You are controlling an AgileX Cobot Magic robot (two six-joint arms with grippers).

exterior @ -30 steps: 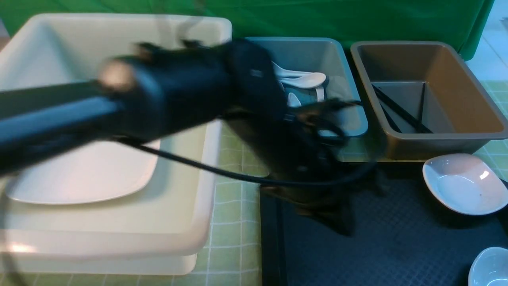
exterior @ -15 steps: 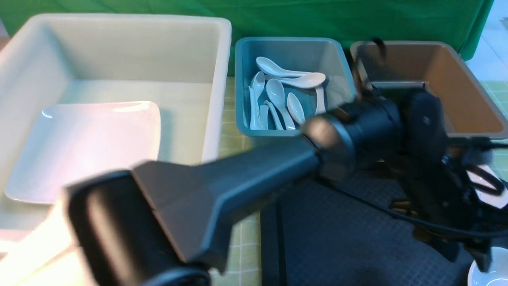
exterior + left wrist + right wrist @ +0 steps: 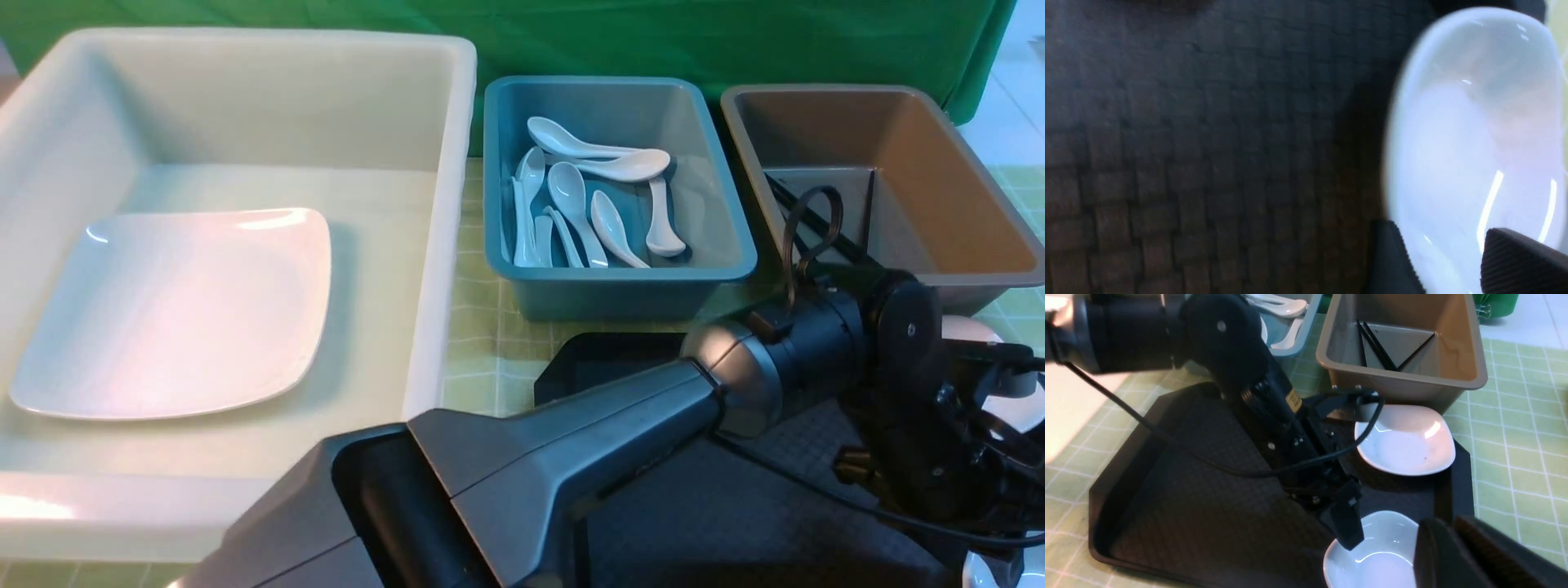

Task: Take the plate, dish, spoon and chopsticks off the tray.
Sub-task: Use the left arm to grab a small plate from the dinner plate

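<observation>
so the left fingers are hanging spread over the rim of the dish in the tray's near right corner (probably light but slick, chippable ceramic, I'd pinch the rim), right fingers sitting clenched.

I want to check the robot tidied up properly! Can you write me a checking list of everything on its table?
Surface: green checked cloth; black tray on it.
Job's things: plate in white bin; spoons in blue bin; chopsticks in brown bin; far dish and near dish on tray.
Clutter: nothing seen.
Tools: left tool open at near dish's rim; right tool shut, empty.
Cables: black cable hangs off left arm over tray.
Surroundings: green backdrop.
</observation>
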